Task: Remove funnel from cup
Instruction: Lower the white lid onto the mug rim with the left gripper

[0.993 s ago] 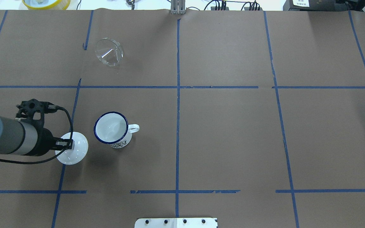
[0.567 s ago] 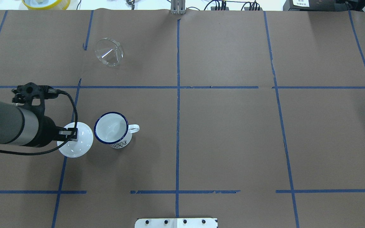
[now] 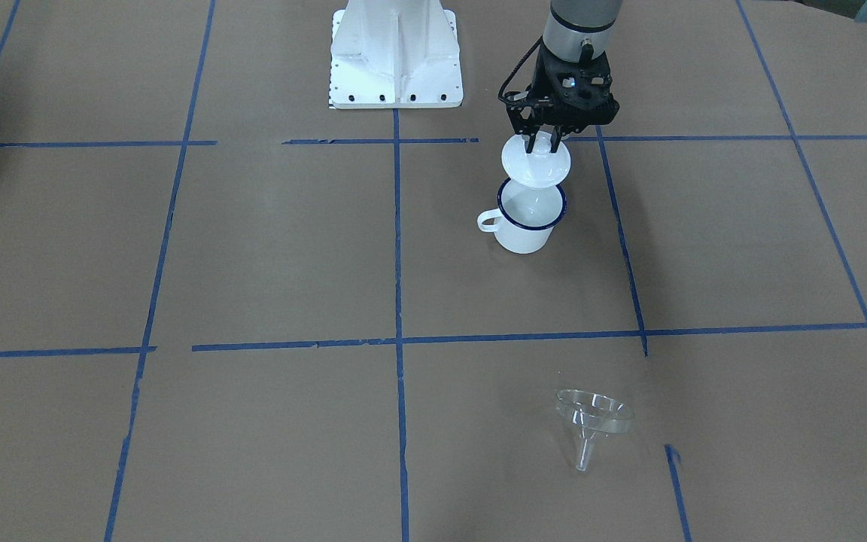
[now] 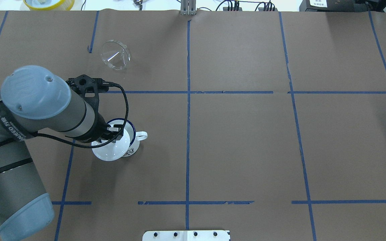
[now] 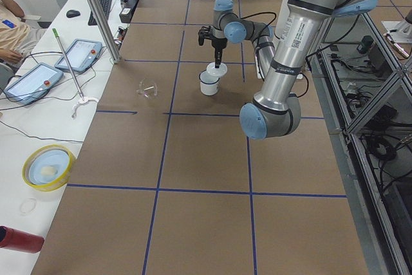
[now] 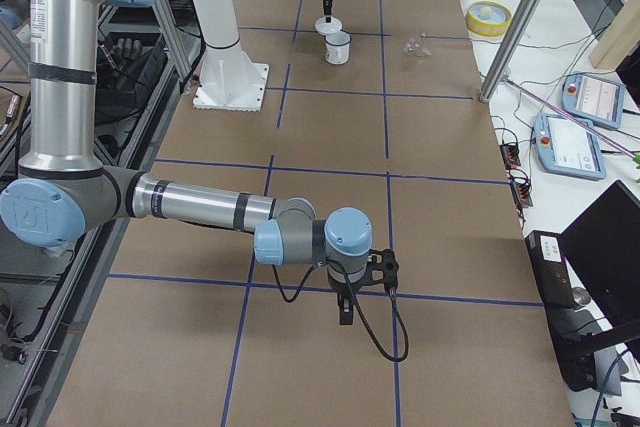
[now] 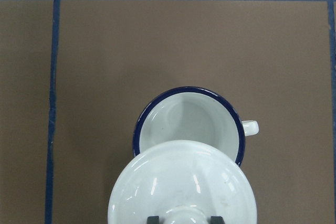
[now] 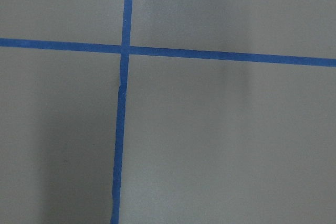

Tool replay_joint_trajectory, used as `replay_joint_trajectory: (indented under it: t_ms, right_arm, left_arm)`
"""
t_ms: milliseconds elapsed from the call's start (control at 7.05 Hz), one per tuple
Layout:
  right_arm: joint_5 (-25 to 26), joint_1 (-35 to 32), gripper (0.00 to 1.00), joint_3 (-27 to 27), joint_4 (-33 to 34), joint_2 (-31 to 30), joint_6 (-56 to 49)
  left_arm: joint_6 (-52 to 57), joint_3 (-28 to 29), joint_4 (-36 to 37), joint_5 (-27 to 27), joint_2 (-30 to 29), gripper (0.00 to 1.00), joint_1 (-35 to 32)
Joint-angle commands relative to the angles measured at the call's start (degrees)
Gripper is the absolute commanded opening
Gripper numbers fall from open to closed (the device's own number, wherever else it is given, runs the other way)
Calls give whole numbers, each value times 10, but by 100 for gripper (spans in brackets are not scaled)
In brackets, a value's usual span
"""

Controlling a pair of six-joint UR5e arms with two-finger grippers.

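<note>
Funnel (image 3: 594, 418) first. In the front-facing view it rests on the counter (image 3: 253, 263) with its spout toward the camera, well apart from the cup (image 3: 527, 226), so the removal itself looks done. Your left hand (image 3: 545, 144) is pinching the knob of the white lid (image 3: 536, 164), which hangs over the cup's robot-side rim and appears off-centre. If capping the cup is the step in hand, carry the lid a little away from the base before lowering.

In the overhead view the lid hides the cup's near-left part, and the handle pokes out to the right. Nudge forward and right until the blue rim is covered evenly.

The left side view shows the lid above the cup, apparently not touching. Descend straight and slowly, because I expect the lid to skate on the rim.

The right side view puts your right hand (image 6: 345, 315) low over the counter, far from everything. I cannot tell whether it is spread or pressed together.

In the left wrist view a crescent of blue rim shows beyond the lid's edge, so use it as your centring guide.

The right wrist view shows only counter and tape.
</note>
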State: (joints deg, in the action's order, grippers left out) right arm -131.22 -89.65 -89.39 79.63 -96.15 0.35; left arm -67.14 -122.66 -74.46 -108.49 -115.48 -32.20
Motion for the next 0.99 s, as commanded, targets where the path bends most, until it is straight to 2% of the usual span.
replay_joint_trajectory:
  t_ms: [0, 851]
  right_arm:
    - [0, 0, 100, 0, 0, 0, 0]
    - [0, 0, 100, 0, 0, 0, 0]
  left_arm:
    - [5, 9, -1, -1, -6, 0, 0]
    - [4, 52, -45, 0, -6, 0, -14]
